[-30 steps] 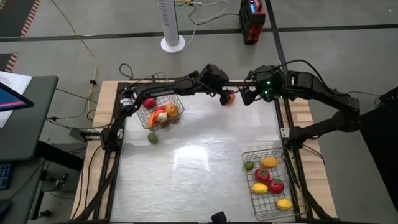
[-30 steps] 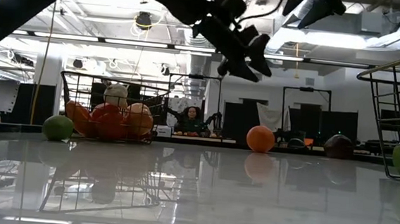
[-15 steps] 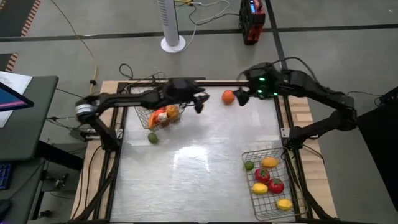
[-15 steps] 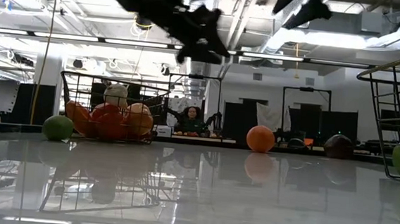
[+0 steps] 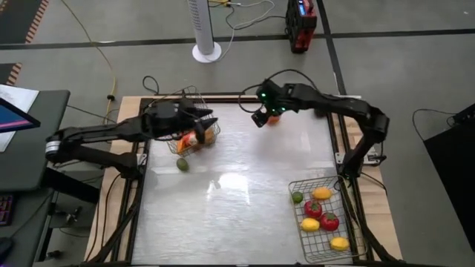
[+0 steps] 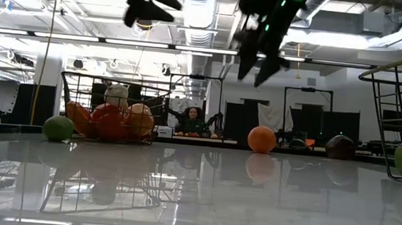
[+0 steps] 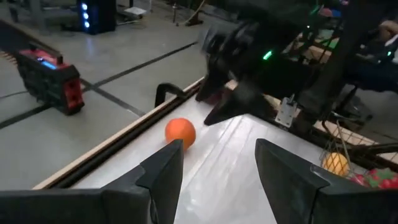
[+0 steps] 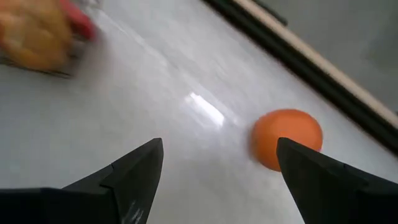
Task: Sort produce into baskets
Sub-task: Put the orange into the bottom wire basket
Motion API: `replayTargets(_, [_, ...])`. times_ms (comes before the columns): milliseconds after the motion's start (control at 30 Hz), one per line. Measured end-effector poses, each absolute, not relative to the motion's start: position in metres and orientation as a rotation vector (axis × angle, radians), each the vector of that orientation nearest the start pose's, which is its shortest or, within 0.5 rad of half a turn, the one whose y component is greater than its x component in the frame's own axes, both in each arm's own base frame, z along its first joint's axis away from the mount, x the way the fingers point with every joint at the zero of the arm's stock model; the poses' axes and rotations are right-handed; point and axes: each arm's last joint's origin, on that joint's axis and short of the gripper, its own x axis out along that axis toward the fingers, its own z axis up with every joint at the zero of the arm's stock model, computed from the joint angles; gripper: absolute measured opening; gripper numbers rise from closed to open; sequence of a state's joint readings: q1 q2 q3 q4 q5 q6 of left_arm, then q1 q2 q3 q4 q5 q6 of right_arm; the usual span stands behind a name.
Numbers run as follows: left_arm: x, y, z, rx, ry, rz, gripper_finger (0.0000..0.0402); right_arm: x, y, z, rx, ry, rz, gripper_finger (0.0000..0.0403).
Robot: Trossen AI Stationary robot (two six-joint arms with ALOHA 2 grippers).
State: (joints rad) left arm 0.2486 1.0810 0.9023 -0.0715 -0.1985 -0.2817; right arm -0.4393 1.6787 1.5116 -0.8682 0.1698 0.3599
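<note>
An orange (image 5: pixel 273 119) rests on the table near the far edge; it also shows in the low view (image 6: pixel 261 139). My right gripper (image 5: pixel 259 120) hangs open just above and left of the orange (image 8: pixel 287 138), not touching it. My left gripper (image 5: pixel 206 122) is open and empty above the left basket (image 5: pixel 172 145), which holds several pieces of produce. In the left wrist view, the left gripper (image 7: pixel 217 149) looks toward the orange (image 7: pixel 180 132) and the right arm. A green lime (image 5: pixel 182 165) lies on the table beside that basket.
A second wire basket (image 5: pixel 320 256) at the near right holds lemons, tomatoes and a lime. The middle of the table is bare and glossy. Black frame rails (image 5: pixel 133 193) run along the table's sides. A person sits in the room beyond the far edge (image 6: pixel 195 119).
My left gripper has drawn away from the orange toward the table's left, ending above the left basket. My right gripper has come down and leftward to the orange. The orange has stayed on the table.
</note>
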Motion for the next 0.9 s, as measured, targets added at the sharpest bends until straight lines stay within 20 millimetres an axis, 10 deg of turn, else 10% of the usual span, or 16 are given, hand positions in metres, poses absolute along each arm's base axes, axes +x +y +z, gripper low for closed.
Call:
replayTargets(367, [0.19, 0.04, 0.329, -0.395, 0.2, 0.431, 0.0187, 0.315, -0.208, 0.238, 0.615, 1.098, -0.925, 0.034])
replayTargets(900, [0.167, 0.026, 0.339, -0.402, 0.171, 0.415, 0.0187, 0.283, -0.22, 0.227, 0.48, 1.353, -1.23, 0.0315])
